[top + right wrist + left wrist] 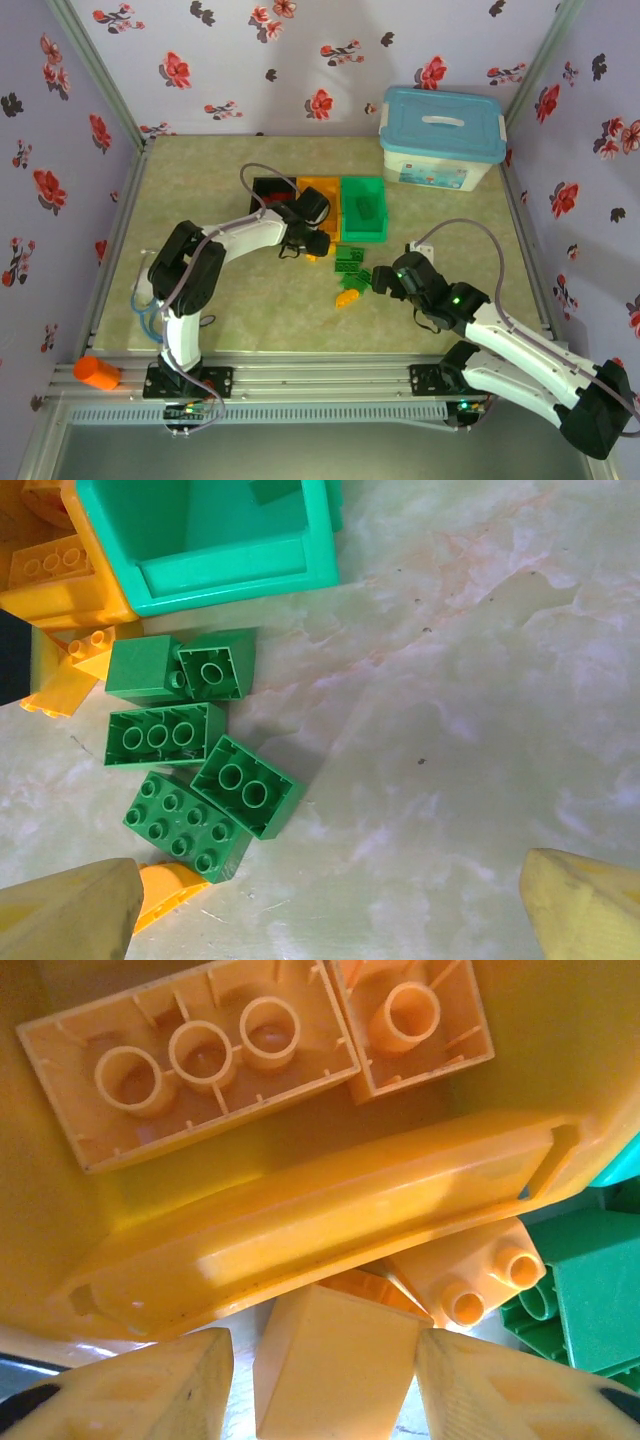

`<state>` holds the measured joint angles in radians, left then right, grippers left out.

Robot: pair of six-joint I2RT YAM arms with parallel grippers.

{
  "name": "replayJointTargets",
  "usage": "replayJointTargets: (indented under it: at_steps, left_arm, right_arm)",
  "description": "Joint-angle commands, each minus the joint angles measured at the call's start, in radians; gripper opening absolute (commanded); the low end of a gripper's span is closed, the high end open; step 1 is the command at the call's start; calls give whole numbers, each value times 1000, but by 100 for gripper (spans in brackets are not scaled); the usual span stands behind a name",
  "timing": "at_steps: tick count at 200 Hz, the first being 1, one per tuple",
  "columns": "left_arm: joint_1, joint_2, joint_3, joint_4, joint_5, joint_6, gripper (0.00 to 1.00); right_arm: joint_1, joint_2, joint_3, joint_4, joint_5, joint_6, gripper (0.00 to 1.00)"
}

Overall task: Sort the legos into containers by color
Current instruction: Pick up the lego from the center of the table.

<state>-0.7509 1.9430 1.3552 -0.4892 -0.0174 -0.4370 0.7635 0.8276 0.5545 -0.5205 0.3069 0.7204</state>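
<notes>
Three bins stand side by side mid-table: black, yellow-orange and green. My left gripper is at the yellow-orange bin's front rim. It is open and straddles a yellow-orange brick on the table: the right finger touches it and a small gap shows at the left finger. Two yellow-orange bricks lie upside down in that bin. My right gripper is wide open over bare table, right of several green bricks below the green bin.
A studded yellow-orange brick and green bricks lie just right of my left gripper. A yellow-orange brick sits near my right gripper. The white box with blue lid is at the back right, and an orange cylinder by the left base.
</notes>
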Motion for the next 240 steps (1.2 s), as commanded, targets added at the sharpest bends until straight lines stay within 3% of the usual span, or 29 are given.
replayJointTargets:
  at_steps: [1,77,138,200,240]
  left_arm:
    - [-11,34,6,-15,-21,19,50]
    - [-48,19,-57,1,-61,-32,50]
    - [-51,-13,-44,-38,-94,-35,29]
    - [-37,-161,-9,-93,-121,-1,28]
    - [10,-144,100,-144,-116,36,28]
  right_arm:
    - [-7,-4,-13,12,4,28,97]
    - [-7,-3,-8,20,1,28,97]
    - [-8,-2,8,10,6,24,96]
    - [-7,5,-1,24,-1,29,96]
    - [-7,6,-20,41,-21,46,95]
